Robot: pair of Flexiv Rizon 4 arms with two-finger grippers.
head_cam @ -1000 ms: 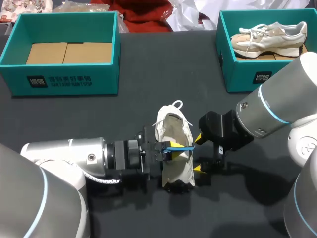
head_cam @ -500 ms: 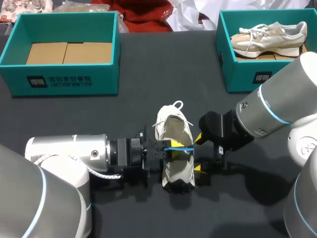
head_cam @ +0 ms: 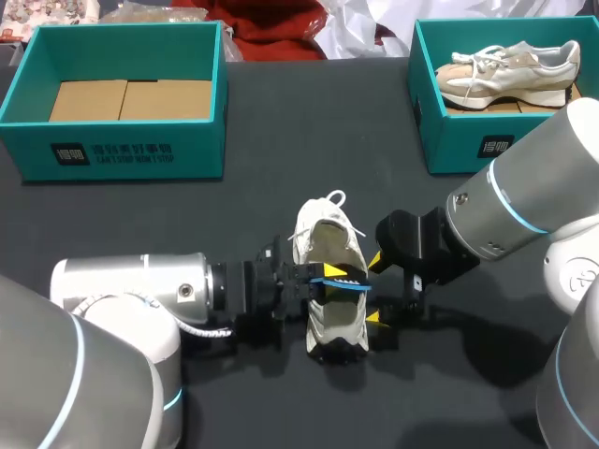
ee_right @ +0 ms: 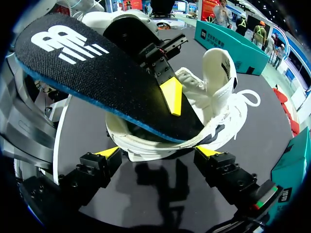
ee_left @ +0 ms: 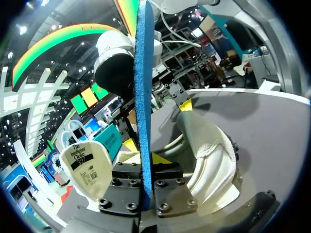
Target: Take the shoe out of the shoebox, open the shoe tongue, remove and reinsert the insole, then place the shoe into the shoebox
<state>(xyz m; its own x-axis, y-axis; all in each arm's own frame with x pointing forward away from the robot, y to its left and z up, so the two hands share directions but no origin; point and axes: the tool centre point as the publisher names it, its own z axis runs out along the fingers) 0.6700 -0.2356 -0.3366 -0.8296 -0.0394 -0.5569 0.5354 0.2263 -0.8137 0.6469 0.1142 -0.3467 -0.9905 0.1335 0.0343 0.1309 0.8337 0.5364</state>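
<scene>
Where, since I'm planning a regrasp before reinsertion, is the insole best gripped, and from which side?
I would pinch the insole across its flat faces near mid-length, coming from the long edge away from the right gripper, as the left gripper does. It is a thin sheet with one end tucked into the shoe and the logo end sticking out free.

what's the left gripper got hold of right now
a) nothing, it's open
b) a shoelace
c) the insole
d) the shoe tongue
c: the left gripper is shut on the dark, blue-edged insole, which tilts up with one end inside the white shoe on the table.
</scene>
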